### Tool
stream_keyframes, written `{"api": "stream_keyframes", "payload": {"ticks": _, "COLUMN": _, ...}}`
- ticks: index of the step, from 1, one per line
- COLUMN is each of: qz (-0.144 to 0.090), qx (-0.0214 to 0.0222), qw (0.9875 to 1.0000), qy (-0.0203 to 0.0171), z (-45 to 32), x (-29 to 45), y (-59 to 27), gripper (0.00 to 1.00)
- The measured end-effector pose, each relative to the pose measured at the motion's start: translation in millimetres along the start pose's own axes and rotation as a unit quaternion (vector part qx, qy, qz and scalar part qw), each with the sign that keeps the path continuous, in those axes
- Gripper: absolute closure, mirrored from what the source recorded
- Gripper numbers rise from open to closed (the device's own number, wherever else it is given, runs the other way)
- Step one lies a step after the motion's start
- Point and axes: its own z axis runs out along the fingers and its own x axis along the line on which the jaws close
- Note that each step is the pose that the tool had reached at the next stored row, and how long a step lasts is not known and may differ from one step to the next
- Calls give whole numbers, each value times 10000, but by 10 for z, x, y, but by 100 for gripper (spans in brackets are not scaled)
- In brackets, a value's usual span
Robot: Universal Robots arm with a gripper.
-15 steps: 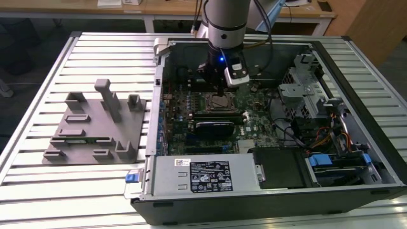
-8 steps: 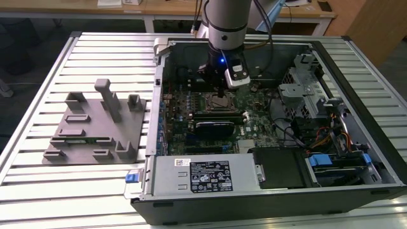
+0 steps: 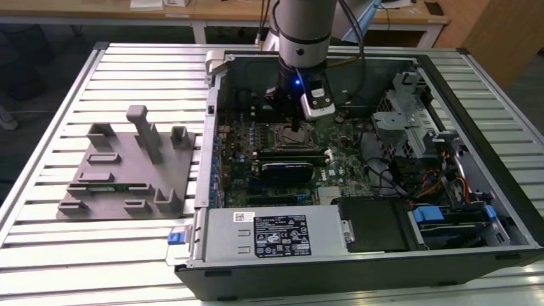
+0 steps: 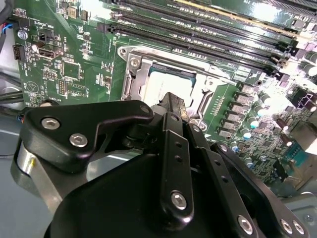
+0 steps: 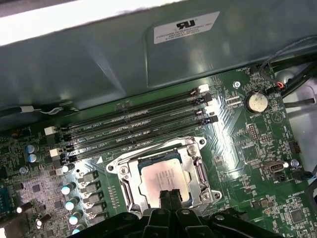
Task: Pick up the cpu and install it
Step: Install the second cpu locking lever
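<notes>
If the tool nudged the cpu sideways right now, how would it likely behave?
The cpu lies flat inside the socket frame, so it probably wouldn't slide. It looks stiff and thin, unlikely to tip. The tool sits right above it.

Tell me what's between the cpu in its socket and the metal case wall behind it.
In the first wrist view, four long memory slots run across the green motherboard between the cpu and the case wall. The claw sits over the cpu's near edge.

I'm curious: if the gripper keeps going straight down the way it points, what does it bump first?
Probably the cpu lying in the socket frame. The gripper, fingers together, points right at its silvery top, though how near it is stays unclear.
</notes>
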Motion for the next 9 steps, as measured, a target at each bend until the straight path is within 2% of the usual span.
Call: {"api": "stream_keyframes", "payload": {"ticks": 9, "qz": 0, "qx": 0, "qw": 10000, "qy": 0, "z": -2, "x": -12, "y": -31, "gripper": 89}}
